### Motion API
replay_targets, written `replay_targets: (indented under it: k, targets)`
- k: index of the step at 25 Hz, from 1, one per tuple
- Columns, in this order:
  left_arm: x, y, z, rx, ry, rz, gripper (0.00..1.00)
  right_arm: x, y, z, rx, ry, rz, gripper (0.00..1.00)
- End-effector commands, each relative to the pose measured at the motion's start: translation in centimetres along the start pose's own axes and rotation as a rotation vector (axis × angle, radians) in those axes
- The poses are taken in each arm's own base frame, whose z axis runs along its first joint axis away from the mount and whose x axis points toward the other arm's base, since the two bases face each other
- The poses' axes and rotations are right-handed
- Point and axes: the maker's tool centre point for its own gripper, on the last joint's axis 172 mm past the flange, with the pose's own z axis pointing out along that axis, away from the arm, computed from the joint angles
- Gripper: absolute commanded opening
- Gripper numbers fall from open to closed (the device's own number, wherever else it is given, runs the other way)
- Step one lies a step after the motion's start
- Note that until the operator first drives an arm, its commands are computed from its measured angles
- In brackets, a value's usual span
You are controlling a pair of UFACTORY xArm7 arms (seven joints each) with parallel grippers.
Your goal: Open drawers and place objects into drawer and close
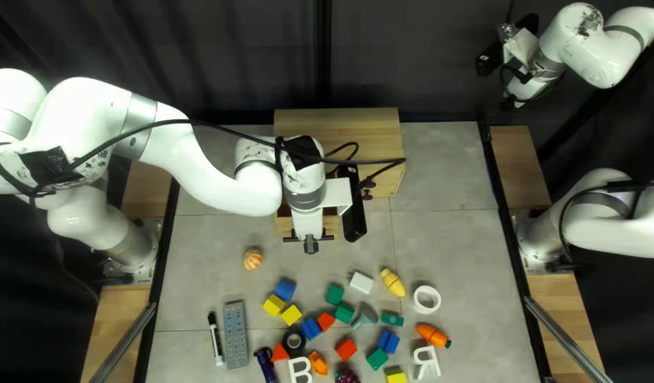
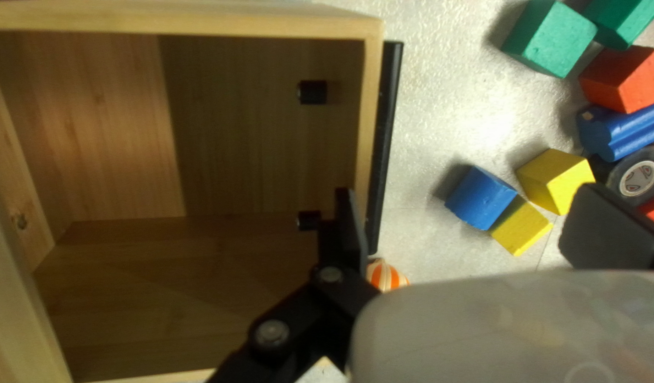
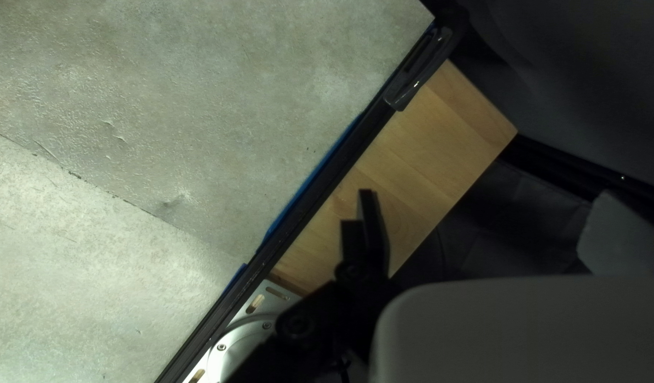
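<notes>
My left gripper [image 1: 310, 244] is at the front of the open drawer [image 1: 332, 225] of a wooden cabinet [image 1: 373, 145]. In the left wrist view my left gripper [image 2: 469, 206] stands open: one finger over the drawer [image 2: 369, 128] just inside its front wall, the other beyond the black handle [image 2: 387, 142]. Only two black knobs show inside the drawer. An orange-striped ball [image 2: 386, 275] lies past the handle, partly hidden. My right gripper [image 1: 511, 103] is raised at the top right of the top left view; in its wrist view my right gripper [image 3: 486, 206] is open, holding nothing.
Coloured blocks [image 1: 273, 305], a grey remote [image 1: 236, 335], a marker [image 1: 215, 339], a white ring [image 1: 427, 299], a toy carrot [image 1: 433, 335], toy corn [image 1: 393, 282] and white letters [image 1: 426, 360] lie in front of the cabinet. A black rail [image 3: 305, 195] edges the table near my right gripper.
</notes>
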Motion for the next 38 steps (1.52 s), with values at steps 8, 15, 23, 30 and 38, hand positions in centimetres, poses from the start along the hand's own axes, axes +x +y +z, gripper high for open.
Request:
replay_targets:
  k: [8,15,23,30,38]
  targets:
    - [0.0,-0.7,-1.2,0.040,-0.003,-0.006,1.00,0.0,0.0,0.0,0.000,0.000,0.000,1.00]
    - [-0.7,-3.1,0.1,0.083,-0.029,-0.023,1.00,0.0,0.0,0.0,0.000,0.000,0.000,1.00]
    - [-1.1,-4.2,1.7,0.060,-0.006,-0.053,1.00,0.0,0.0,0.0,0.000,0.000,0.000,1.00]
    - [-0.9,-3.4,1.7,0.024,0.013,-0.053,1.00,0.0,0.0,0.0,0.000,0.000,0.000,1.00]
    - [-0.7,-2.5,1.2,0.002,0.017,-0.046,1.00,0.0,0.0,0.0,0.000,0.000,0.000,1.00]
